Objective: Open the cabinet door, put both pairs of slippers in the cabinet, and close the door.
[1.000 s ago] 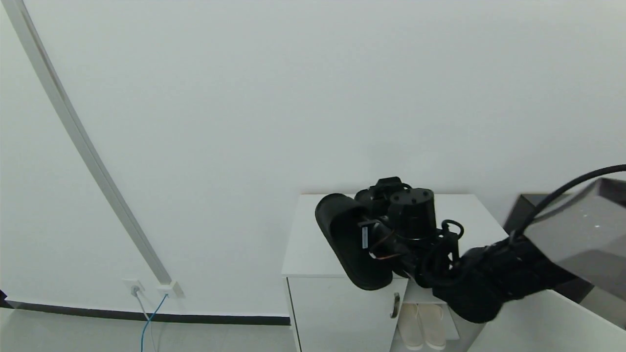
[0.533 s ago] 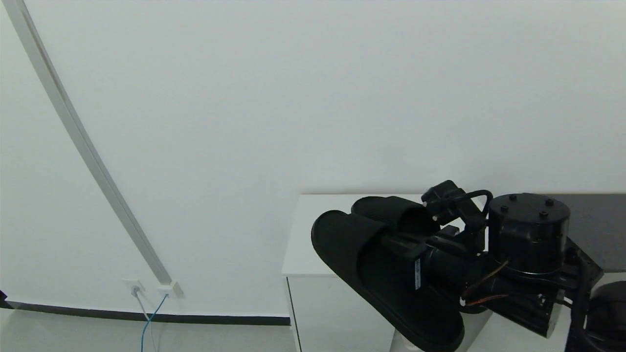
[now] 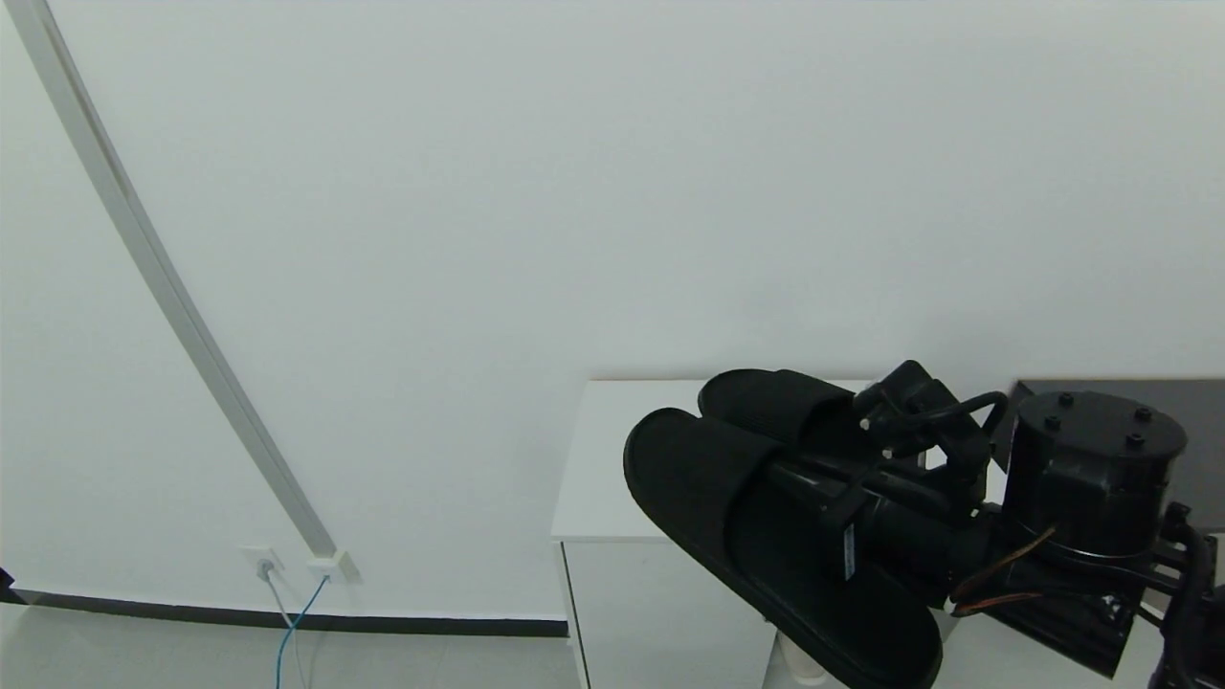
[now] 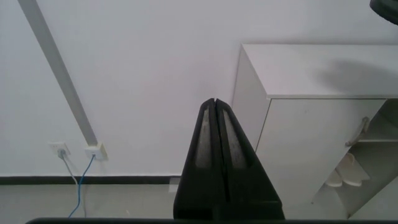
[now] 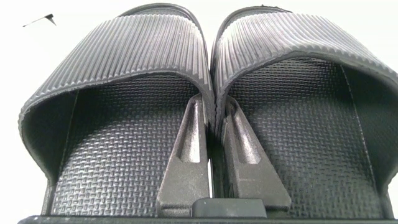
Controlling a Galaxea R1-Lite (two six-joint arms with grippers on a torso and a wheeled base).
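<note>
My right gripper point(image 3: 799, 474) is shut on a pair of black slippers point(image 3: 766, 517), held side by side in the air in front of the white cabinet point(image 3: 612, 459). In the right wrist view its fingers point(image 5: 189, 146) pinch the slippers' point(image 5: 124, 124) two inner walls together, toes pointing away. My left gripper point(image 4: 215, 102) hangs shut and empty, off to the left of the cabinet point(image 4: 311, 68). The cabinet's left door point(image 4: 305, 149) is closed. The compartment beside the door handle point(image 4: 360, 130) stands open, with a pair of white slippers point(image 4: 348, 177) on its shelf.
A grey conduit point(image 3: 163, 277) runs slantwise down the white wall to wall sockets point(image 3: 260, 560), where a blue cable point(image 3: 292, 622) is plugged in. A dark surface point(image 3: 1148, 397) lies to the right of the cabinet top. Open floor lies left of the cabinet.
The right arm has swung back and rightward with the black slippers. They went from near upright at the cabinet front to lying slantwise, nearer the head camera. The left gripper's motion cannot be judged.
</note>
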